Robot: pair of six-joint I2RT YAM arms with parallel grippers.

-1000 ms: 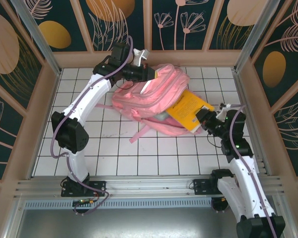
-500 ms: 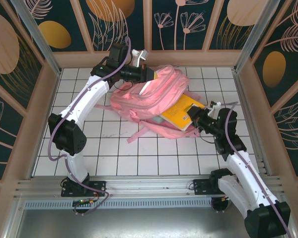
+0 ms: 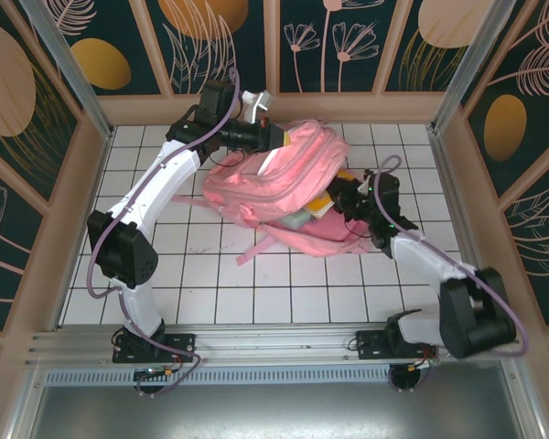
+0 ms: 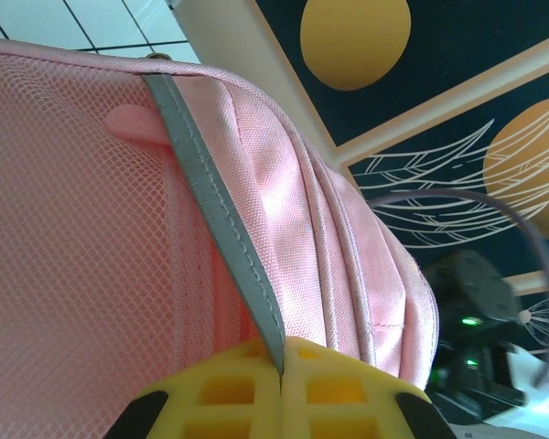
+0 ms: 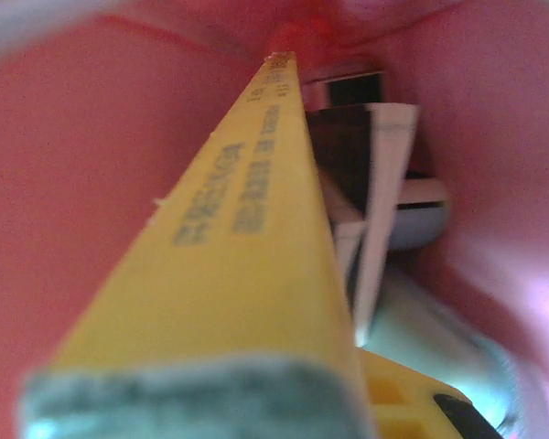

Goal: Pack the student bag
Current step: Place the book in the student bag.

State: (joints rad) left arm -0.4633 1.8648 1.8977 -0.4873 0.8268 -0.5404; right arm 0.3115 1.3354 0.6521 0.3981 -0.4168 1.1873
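Sliding inward since a second ago, the yellow book is now nearly all inside the student bag on the counter. The right gripper, at the bag's mouth, pinches the book; the left gripper pinches the bag's upper edge. This item seems almost packed.
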